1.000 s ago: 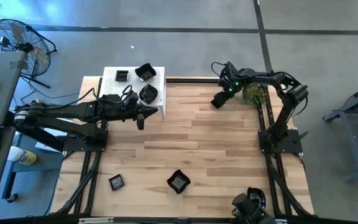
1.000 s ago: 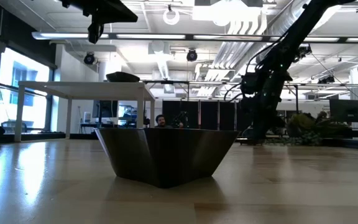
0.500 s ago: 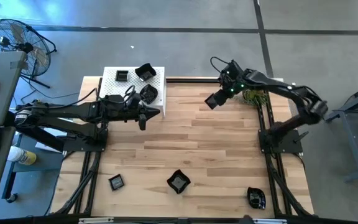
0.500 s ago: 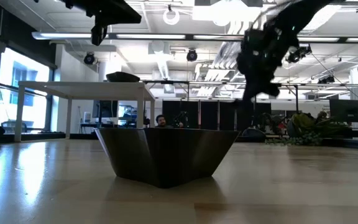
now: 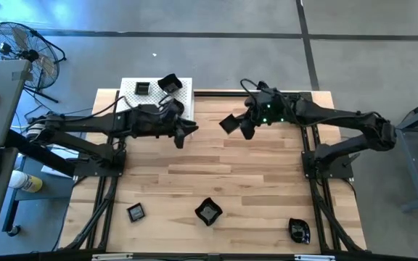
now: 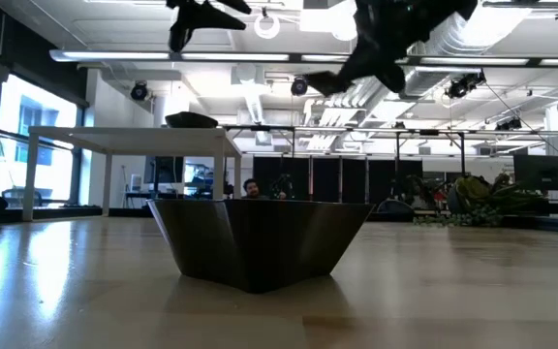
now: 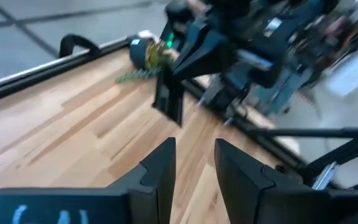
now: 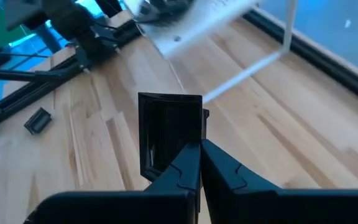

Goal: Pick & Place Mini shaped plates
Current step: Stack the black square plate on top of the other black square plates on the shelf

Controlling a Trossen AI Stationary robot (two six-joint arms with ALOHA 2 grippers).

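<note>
From the high view I see my left arm stretched across the table's far side, its left gripper just off the white perforated stand, where mini plates sit. My right arm reaches in from the opposite side, the right gripper carrying a square black plate above the bare boards. Three more dishes lie along the near edge, an angular one in the middle.

In the low view that angular dish fills the foreground; both grippers hang high above it.

The left wrist view shows my fingers spread apart with nothing between them, the other arm's plate ahead.

The right wrist view shows the fingers pressed together, pinching the square plate by its rim.
</note>
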